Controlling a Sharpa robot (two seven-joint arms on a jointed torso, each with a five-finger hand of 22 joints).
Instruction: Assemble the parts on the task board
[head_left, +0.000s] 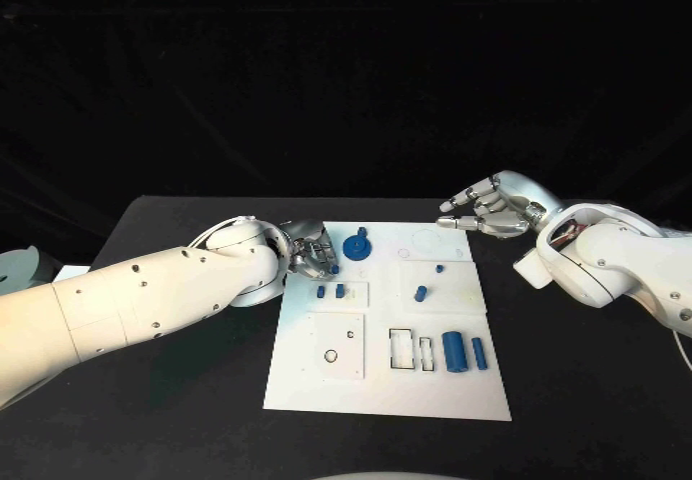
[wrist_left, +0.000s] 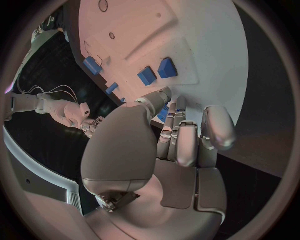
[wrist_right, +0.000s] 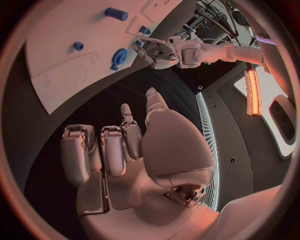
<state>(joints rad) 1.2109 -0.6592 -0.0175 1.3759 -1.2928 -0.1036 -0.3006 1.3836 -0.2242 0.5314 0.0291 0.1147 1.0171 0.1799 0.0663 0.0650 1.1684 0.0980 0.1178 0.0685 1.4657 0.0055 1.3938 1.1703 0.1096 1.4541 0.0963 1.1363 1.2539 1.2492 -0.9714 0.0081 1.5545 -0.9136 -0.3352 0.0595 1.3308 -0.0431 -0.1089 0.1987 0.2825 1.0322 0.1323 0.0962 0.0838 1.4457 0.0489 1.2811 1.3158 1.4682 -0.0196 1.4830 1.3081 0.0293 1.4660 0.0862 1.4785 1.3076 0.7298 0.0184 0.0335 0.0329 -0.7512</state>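
Observation:
The white task board (head_left: 387, 385) lies mid-table. My left hand (head_left: 306, 250) sits at its far left edge, thumb and fingers closed around a small blue part (head_left: 335, 268), which shows between the fingertips (wrist_left: 164, 115). A round blue gear-like part (head_left: 358, 247) lies just beyond it. Two small blue blocks (head_left: 317, 292) (head_left: 340, 291) stand on a small rectangular white plate nearby, also seen as blocks (wrist_left: 147, 76). My right hand (head_left: 490, 212) hovers off the board's far right corner with its fingers (wrist_right: 112, 147) curled in and nothing in them.
On the board's right half, a blue peg (head_left: 421, 293) and a smaller blue piece (head_left: 440, 268) stand. Two blue cylinders (head_left: 453, 350) (head_left: 477, 350) lie near the right edge beside rectangular slots (head_left: 402, 349). A small hole (head_left: 332, 355) sits in the near left panel.

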